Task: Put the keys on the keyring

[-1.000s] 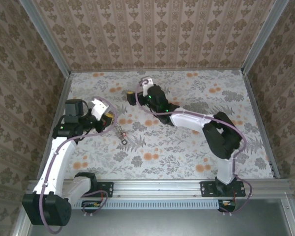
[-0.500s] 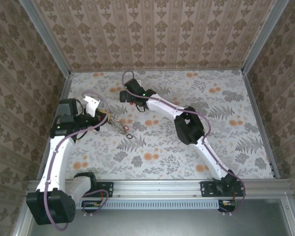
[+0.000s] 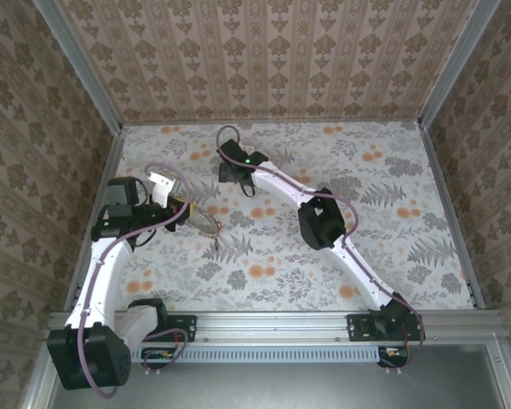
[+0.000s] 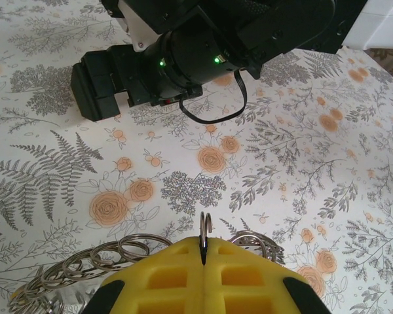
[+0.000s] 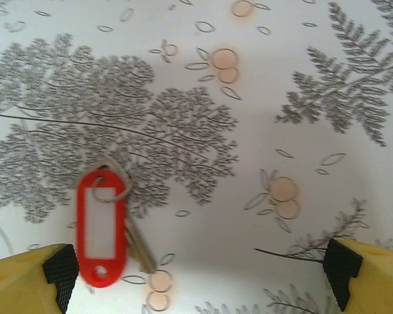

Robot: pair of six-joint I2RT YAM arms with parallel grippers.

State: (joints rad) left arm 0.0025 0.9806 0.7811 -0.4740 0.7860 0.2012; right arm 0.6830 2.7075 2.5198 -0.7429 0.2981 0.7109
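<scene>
While my left gripper [image 4: 204,247] is squeezed tight on the thin metal keyring [image 4: 205,224], the ring stands up on its edge between the yellow fingers. A chain of more rings [image 4: 95,260] trails off to one side. My right gripper [image 5: 201,273] is spread wide over the flowery table [image 5: 268,124]. The key [image 5: 103,230], with its red tag, lies flat there, just beside one finger. I cannot tell if they touch.

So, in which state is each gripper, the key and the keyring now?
left gripper: shut on the keyring.
right gripper: open, over the key, not touching it.
key: lying flat on the table, free.
keyring: pinched by one ring, the other rings trailing loose.
</scene>
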